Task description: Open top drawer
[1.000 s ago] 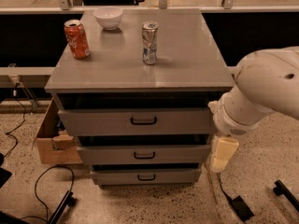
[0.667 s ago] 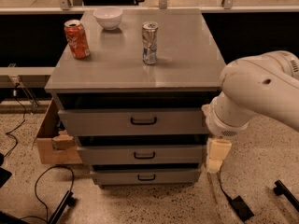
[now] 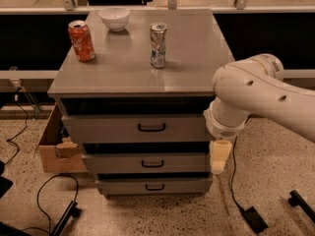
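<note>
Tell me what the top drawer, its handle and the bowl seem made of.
The top drawer looks like matte grey metal: flat front, crisp edges. Its handle, a thin black loop, could be metal or plastic. The bowl, smooth white, suggests ceramic or plastic. The gripper hangs just below the top drawer's right end.

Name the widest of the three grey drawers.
The top drawer, just under the tabletop: wider and taller than the two below. The tool hangs right of the middle drawer.
</note>
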Controlling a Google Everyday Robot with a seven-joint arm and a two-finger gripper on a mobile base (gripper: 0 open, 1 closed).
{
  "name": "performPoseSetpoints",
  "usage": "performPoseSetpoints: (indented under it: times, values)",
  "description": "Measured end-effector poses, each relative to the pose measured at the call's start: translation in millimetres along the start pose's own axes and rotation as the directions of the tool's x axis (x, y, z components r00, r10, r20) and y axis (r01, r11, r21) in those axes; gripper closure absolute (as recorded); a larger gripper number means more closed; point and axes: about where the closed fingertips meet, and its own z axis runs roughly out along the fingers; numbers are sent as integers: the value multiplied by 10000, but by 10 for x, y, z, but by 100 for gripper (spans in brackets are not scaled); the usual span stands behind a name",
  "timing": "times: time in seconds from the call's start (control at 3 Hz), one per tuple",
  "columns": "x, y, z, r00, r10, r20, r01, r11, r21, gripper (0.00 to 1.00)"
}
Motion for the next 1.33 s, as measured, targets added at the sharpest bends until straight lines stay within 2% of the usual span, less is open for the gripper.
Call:
performPoseSetpoints:
  times: [0.67, 1.33]
  values:
    - [29, -395, 154, 9990, -104, -444, 103, 9999, -29, 0]
    - [-7, -502, 380, 9984, -119, -557, 99, 9993, -372, 0]
